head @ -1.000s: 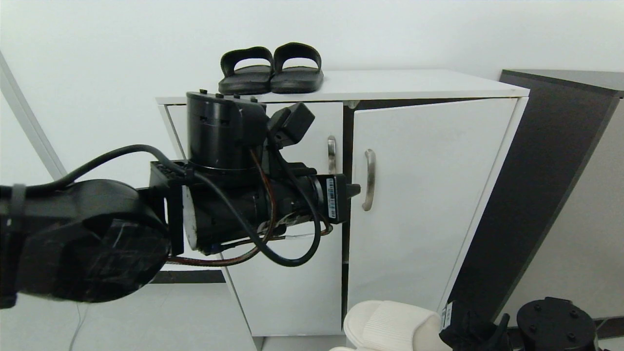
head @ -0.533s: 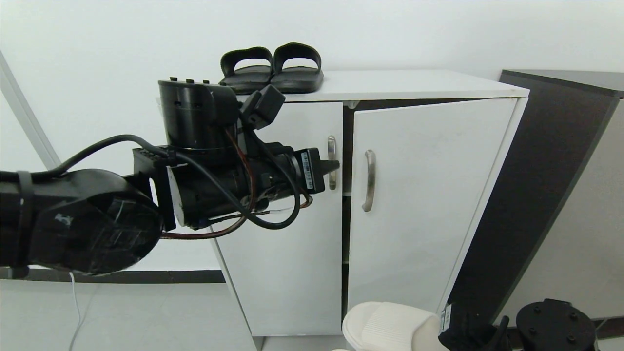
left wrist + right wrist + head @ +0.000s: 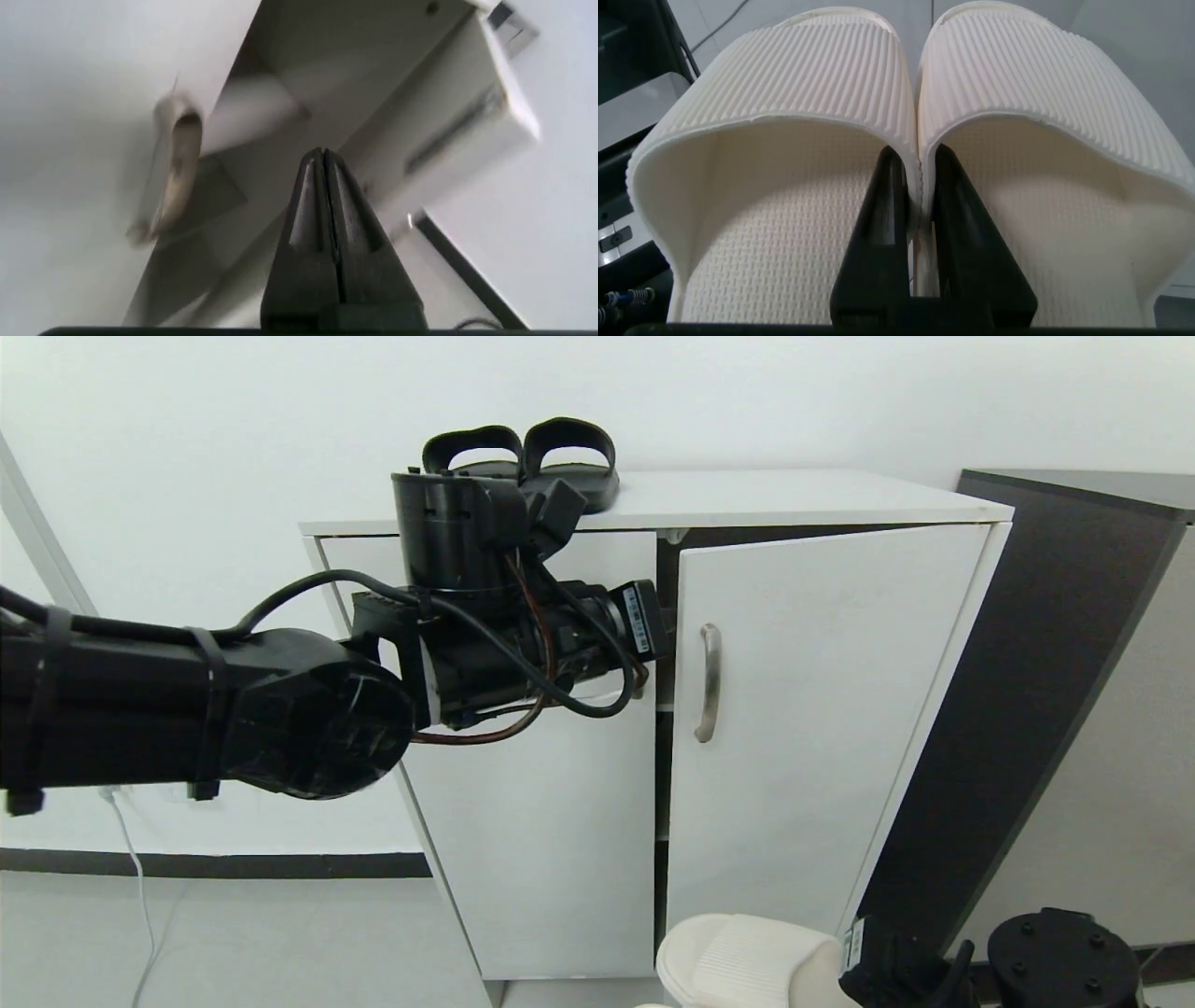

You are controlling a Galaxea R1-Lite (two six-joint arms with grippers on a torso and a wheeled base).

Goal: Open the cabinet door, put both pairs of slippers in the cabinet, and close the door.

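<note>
Up and rightward goes the left arm (image 3: 187, 709) since a moment ago, its wrist now before the top of the left door (image 3: 541, 859). Black slippers (image 3: 560, 457) sit on the white cabinet (image 3: 822, 709). Ribbed white slippers (image 3: 785, 140) are low before the right door, their inner walls pinched by the right tool (image 3: 920, 163). Aimed at the gap between the doors, the left tool (image 3: 324, 159) has its fingers pressed together.

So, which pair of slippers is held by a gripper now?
The white ribbed pair: the right gripper is shut on its two inner walls. The black pair lies free on top of the cabinet.
</note>
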